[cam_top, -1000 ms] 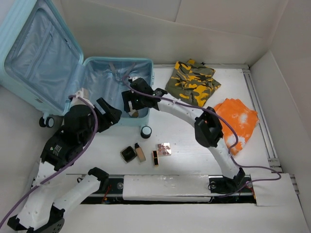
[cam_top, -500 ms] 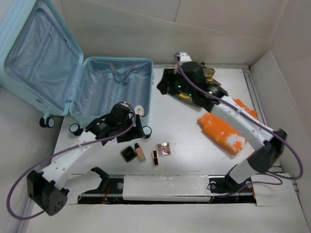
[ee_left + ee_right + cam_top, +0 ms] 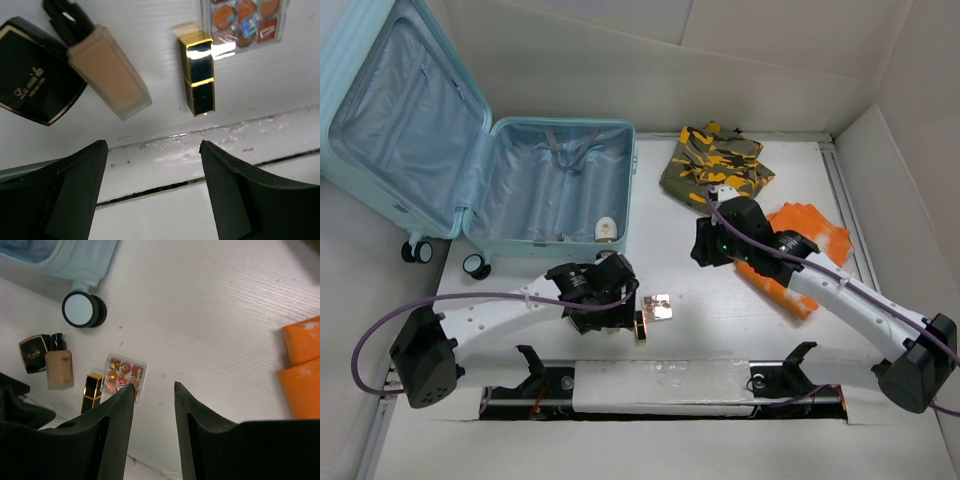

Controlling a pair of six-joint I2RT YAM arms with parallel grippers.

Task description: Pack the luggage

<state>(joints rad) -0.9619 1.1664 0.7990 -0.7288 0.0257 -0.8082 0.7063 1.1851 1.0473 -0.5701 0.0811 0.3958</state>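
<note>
- From above, the pale blue suitcase lies open at the table's far left corner, its lid propped back against the wall and a small white item in the near right corner of its base
- Just in front of the suitcase, the left gripper hangs over a cluster of cosmetics, with an eyeshadow palette and a lipstick showing beside it
- To the right of the suitcase lies a camouflage garment, with an orange cloth further right; the right gripper hangs between suitcase and cloth
- The left wrist camera shows the left gripper with fingers wide apart and nothing between them, above a black compact, a foundation bottle, the lipstick and the palette; the suitcase is out of this view
- The right wrist camera shows the right gripper with a narrower gap, fingers apart and holding nothing, the suitcase corner and its wheel at upper left, the compact, bottle, lipstick and palette below the wheel, and the orange cloth far from the suitcase at the right edge
</note>
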